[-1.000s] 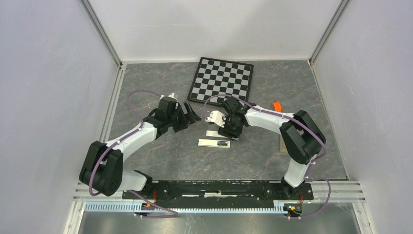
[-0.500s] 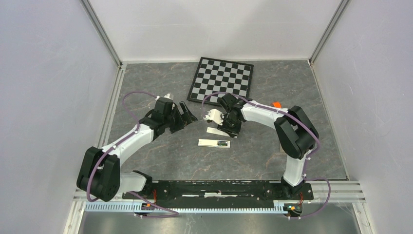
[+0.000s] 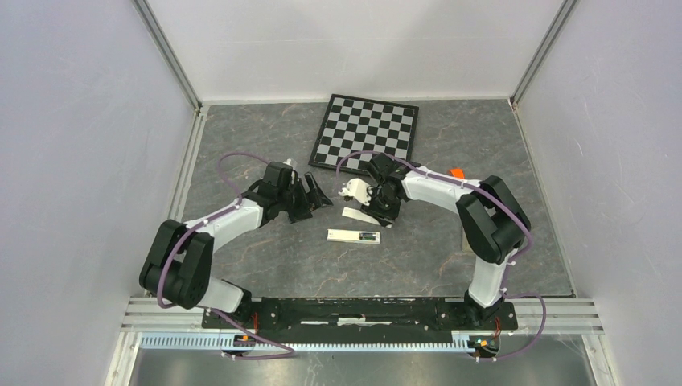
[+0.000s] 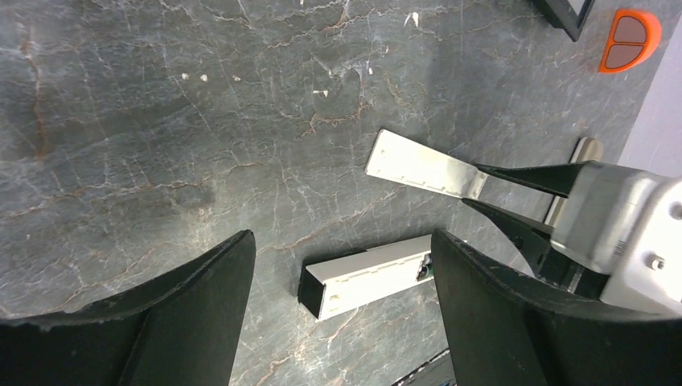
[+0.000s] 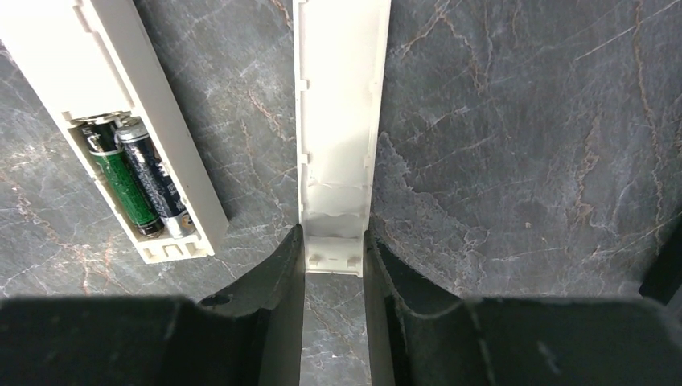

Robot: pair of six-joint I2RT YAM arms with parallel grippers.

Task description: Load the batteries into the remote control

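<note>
While batteries (image 5: 121,181) sit in the remote control (image 5: 104,72), right hand (image 5: 334,241) pinching pale cover (image 5: 338,104), left hand (image 4: 342,241) spread.

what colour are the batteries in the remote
One of the batteries is green, the other dark blue-black; clearest in the right wrist view.

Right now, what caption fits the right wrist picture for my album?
The right gripper pinches the pale battery cover beside the remote control, two batteries already in its recess.
</note>
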